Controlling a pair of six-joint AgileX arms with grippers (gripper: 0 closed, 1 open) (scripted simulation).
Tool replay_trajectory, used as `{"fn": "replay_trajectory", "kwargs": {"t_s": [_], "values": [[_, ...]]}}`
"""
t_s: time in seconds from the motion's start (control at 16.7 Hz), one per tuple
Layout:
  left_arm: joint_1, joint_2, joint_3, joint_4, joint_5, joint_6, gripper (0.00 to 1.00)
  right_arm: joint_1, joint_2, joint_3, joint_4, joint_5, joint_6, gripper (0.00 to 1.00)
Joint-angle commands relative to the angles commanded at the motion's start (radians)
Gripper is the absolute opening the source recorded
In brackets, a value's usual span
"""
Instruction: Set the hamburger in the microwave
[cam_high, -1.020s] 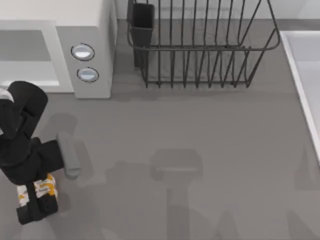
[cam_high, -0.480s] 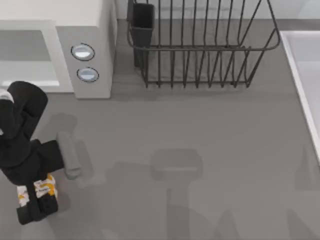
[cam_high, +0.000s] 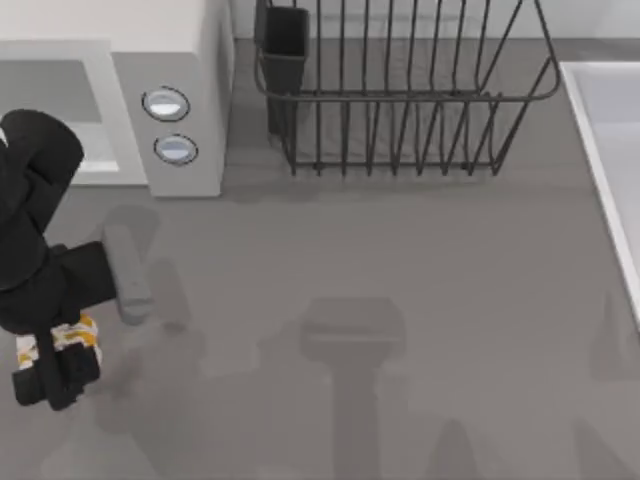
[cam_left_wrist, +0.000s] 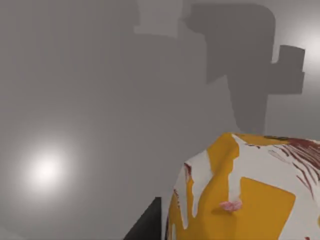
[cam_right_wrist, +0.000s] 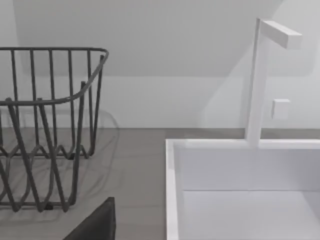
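At the lower left of the top view the hamburger (cam_high: 62, 340) is clamped in the left gripper (cam_high: 55, 355) jaws and should be carried level into the microwave (cam_high: 170, 60) cavity.

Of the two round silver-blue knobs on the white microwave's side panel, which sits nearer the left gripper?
The lower knob, below the upper knob on the white boxy microwave, is nearer the left gripper, which holds the white-and-orange hamburger.
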Motion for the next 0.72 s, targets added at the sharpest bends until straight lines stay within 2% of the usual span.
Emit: {"fn": "replay_trajectory", "kwargs": {"t_s": [0.3, 0.72], "values": [[-0.002, -0.084, 0.117, -0.193, -0.001, -0.006, 0.0, 0.0, 0.0, 0.0, 0.0, 0.0, 0.0, 1.0], [0.003, -0.072, 0.122, -0.166, 0.003, -0.017, 0.0, 0.0, 0.0, 0.0, 0.0, 0.0, 0.0, 1.0]]}}
